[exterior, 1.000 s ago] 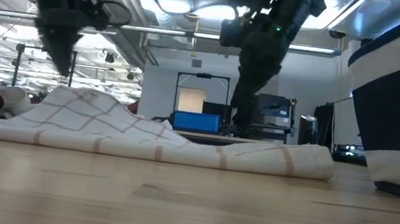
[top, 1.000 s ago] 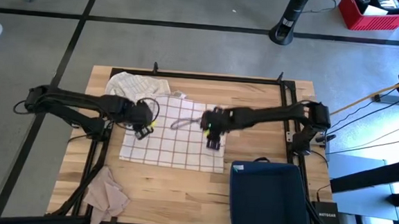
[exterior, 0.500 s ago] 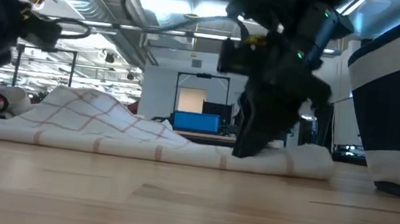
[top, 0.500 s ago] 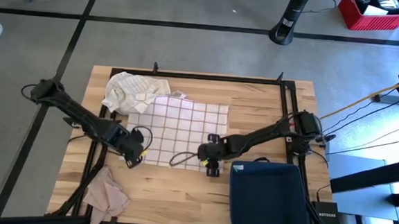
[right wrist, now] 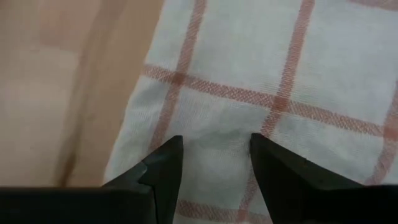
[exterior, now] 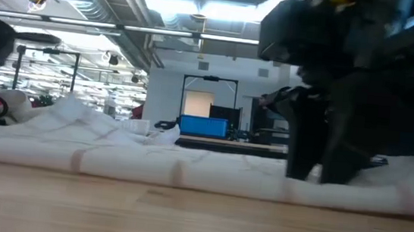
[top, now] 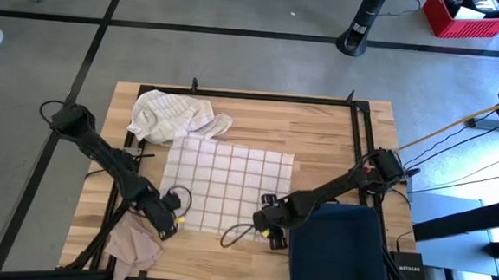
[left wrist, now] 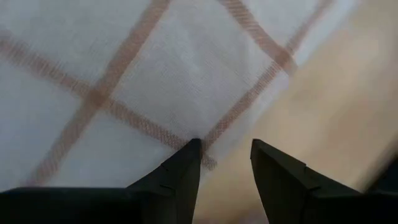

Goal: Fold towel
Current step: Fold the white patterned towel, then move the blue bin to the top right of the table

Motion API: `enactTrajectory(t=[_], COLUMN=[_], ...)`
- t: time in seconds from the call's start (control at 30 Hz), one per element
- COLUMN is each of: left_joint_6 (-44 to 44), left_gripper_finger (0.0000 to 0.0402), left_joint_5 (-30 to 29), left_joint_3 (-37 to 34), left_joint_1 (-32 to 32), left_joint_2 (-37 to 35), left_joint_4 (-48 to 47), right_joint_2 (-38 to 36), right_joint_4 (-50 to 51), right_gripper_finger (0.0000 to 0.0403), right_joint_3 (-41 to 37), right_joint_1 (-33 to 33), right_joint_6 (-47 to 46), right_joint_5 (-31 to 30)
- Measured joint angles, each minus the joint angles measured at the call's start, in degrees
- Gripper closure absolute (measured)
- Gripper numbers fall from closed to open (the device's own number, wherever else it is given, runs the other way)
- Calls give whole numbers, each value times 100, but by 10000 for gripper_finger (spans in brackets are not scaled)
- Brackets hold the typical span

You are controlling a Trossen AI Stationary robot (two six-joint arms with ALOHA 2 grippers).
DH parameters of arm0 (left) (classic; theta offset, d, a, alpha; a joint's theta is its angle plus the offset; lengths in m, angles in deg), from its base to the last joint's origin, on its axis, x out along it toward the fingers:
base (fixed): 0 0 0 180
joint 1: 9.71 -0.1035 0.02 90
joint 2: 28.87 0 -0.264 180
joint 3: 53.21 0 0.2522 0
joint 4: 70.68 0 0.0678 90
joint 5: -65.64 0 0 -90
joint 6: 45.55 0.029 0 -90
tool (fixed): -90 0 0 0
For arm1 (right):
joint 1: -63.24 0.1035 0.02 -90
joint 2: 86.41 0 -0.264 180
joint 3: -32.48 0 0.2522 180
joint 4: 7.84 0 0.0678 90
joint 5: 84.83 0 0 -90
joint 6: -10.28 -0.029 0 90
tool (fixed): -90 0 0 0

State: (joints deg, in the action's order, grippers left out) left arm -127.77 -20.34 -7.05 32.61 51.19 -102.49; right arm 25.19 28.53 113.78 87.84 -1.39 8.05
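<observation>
The right hand (right wrist: 213,163), fingers (right wrist: 163,171) parted, hovers over the checked towel's (right wrist: 280,74) edge beside the wooden table (right wrist: 56,74).

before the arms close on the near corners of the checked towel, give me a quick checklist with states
1. Left gripper at the checked towel's near left corner: ok; wrist view shows the corner edge between its fingers.
2. Right gripper at the near right corner: ok; its fingers straddle cloth beside the edge.
3. Both grippers open: ok.
4. Towel lying flat: ok in the high view.
5. Crumpled towel touching the checked one's far edge: not ok, it overlaps.
6. Blue bin clear of the right arm: cannot tell.
</observation>
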Motion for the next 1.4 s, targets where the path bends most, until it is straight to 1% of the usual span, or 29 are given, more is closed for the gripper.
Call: enactTrajectory(t=[0.07, 0.17, 0.23, 0.33, 0.4, 0.5, 0.57, 0.63, 0.7, 0.77, 0.87, 0.97, 1.03, 1.13, 1.2, 1.27, 1.4], left_joint_6=[-37, 29, 220, 494, 727, 1077, 1232, 1392, 1539, 1643, 1821, 2017, 2092, 2168, 2241, 2250, 2248], left_gripper_finger=[265, 265, 265, 265, 265, 265, 265, 265, 265, 265, 265, 265, 265, 265, 265, 265, 265], left_joint_5=[199, 339, 333, 119, -294, -1419, -2171, -2723, -3074, -3315, -3521, -3517, -3369, -3290, -3286, -3286, -3278], left_joint_3=[28, 339, 602, 1017, 1351, 1640, 1672, 1672, 1612, 1483, 1255, 1090, 1012, 1003, 1003, 1003, 1003], left_joint_1=[89, 91, 29, -72, -156, -292, -384, -510, -657, -818, -1077, -1232, -1238, -1212, -1170, -1123, -1039], left_joint_2=[83, 23, -135, -400, -602, -822, -890, -881, -817, -799, -803, -799, -801, -797, -799, -799, -799], left_joint_4=[349, 461, 208, -703, -1386, -2362, -2608, -2829, -2812, -2708, -2299, -2082, -2027, -2015, -1969, -1976, -1979], right_joint_2=[16, 38, 38, 30, 24, -101, -154, -153, -148, -185, -348, -488, -631, -961, -1194, -1479, -2123], right_joint_4=[166, 675, 971, 1399, 1517, 1367, 1130, 879, 953, 1198, 2089, 3693, 4724, 5754, 6002, 5948, 5488], right_gripper_finger=[213, 213, 213, 213, 213, 213, 213, 213, 213, 213, 213, 213, 213, 213, 213, 213, 213], right_joint_3=[117, 427, 685, 969, 1099, 1178, 1179, 1181, 1270, 1605, 2358, 3197, 3504, 3433, 3148, 2696, 1581], right_joint_1=[47, 66, 57, 53, 44, 3, -45, -116, -201, -271, -254, -234, -228, -215, -209, -207, -206], right_joint_6=[12, 59, 137, 198, 247, 267, 258, 261, 266, 268, 303, 218, -21, -443, -703, -907, -1234], right_joint_5=[60, 128, 119, 9, -144, -420, -649, -800, -793, -671, -690, -762, -768, -786, -778, -629, -310])
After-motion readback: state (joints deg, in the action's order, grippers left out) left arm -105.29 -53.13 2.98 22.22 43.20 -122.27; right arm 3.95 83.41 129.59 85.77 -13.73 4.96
